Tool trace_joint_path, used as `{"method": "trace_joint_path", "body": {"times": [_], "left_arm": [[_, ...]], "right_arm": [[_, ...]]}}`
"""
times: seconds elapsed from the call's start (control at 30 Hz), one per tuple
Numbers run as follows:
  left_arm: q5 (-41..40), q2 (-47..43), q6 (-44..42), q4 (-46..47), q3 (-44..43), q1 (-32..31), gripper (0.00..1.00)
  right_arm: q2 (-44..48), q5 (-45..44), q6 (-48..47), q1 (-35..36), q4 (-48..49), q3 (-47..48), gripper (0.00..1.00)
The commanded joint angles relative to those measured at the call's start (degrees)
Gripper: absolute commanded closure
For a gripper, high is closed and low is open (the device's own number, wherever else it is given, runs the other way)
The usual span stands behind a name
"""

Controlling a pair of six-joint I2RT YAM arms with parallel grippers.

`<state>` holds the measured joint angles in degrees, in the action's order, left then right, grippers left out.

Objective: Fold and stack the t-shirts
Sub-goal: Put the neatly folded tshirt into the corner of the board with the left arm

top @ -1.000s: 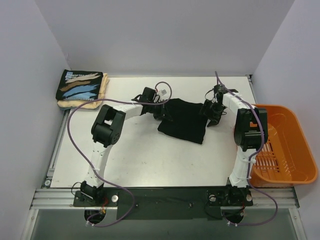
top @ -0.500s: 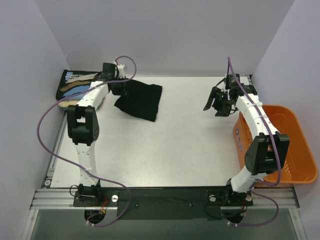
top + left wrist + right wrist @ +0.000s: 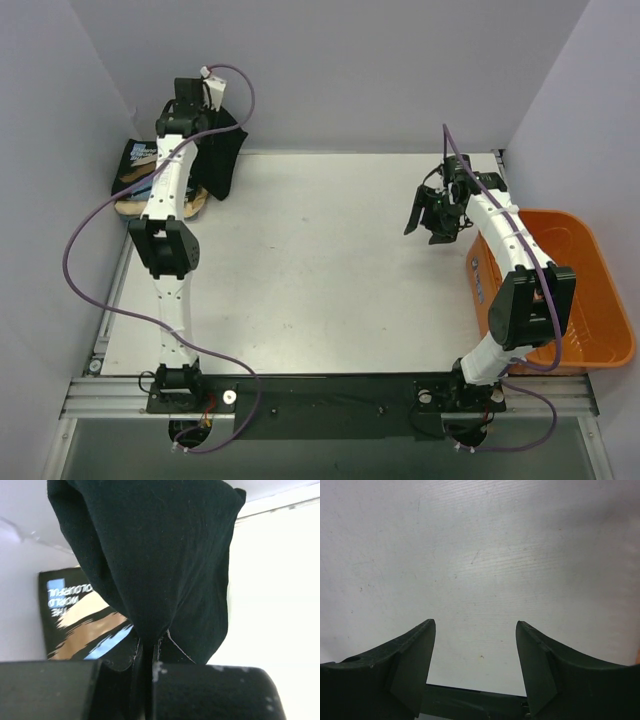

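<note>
The left hand (image 3: 147, 649) holds the plain black t-shirt (image 3: 160, 555) aloft beside the printed t-shirt (image 3: 80, 625).
Its fingers pinch the cloth; well right of the printed t-shirt, the right hand (image 3: 432, 215) hangs open above the tabletop (image 3: 320, 290).

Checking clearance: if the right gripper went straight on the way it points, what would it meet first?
Most likely the flat white tabletop; the right gripper, jaws open, has nothing else ahead, though depth is unclear.

The middle and near part of the bench (image 3: 300, 300) lie open for passage. At the far left corner, the hanging black shirt (image 3: 225, 160) and the left arm (image 3: 165, 200) block the way to the folded printed shirt (image 3: 133, 160). The basket (image 3: 590, 300) and the right arm (image 3: 500, 230) close off the right edge.
</note>
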<state>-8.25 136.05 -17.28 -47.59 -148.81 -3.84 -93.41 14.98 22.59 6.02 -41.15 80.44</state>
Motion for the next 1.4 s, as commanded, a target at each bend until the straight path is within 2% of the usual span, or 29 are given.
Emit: {"method": "trace_joint_path", "body": {"times": [0.0,0.1,0.23,0.37,0.5,0.63,0.8,1.03,1.3,1.33,1.37], "left_arm": [[-8.18,-1.92,-7.14,2.23,2.98,2.78,1.00],[-9.24,-2.37,-9.26,3.56,2.83,3.57,1.00],[-9.33,0.44,-10.93,0.58,-3.93,8.13,1.00],[-7.66,-2.70,-10.85,2.06,-2.28,11.04,1.00],[-5.99,-6.40,-13.65,6.54,3.79,11.75,1.00],[-4.93,-2.55,-14.18,4.79,1.42,12.98,1.00],[-9.06,3.34,-15.24,5.49,-2.00,14.64,1.00],[-11.87,3.26,-15.24,11.73,-0.87,17.28,1.00],[-13.81,6.59,-17.26,11.56,-0.60,18.07,1.00],[-13.11,6.86,-17.70,11.38,-0.43,17.99,0.98],[-13.02,7.12,-17.79,11.56,-0.16,17.99,0.75]], "right_arm": [[2.35,-1.80,-0.97,0.22,-2.89,-0.29,0.39],[2.44,-2.24,-1.14,0.22,-3.33,-0.20,0.39],[2.53,-2.50,-1.32,0.31,-3.85,0.41,0.39],[2.61,-2.77,-1.41,0.66,-4.20,0.41,0.39],[2.18,-3.03,-1.41,0.83,-4.64,0.85,0.39],[2.00,-3.29,-1.76,0.83,-5.35,1.82,0.39],[2.17,-3.56,-2.02,0.92,-6.14,2.52,0.39],[1.82,-3.65,-2.29,0.92,-6.93,2.79,0.39],[0.86,-2.94,-2.37,1.36,-7.37,4.19,0.39],[0.68,-2.85,-2.46,1.36,-7.37,4.28,0.39],[0.59,-2.77,-2.55,1.45,-7.46,4.46,0.39]]}}
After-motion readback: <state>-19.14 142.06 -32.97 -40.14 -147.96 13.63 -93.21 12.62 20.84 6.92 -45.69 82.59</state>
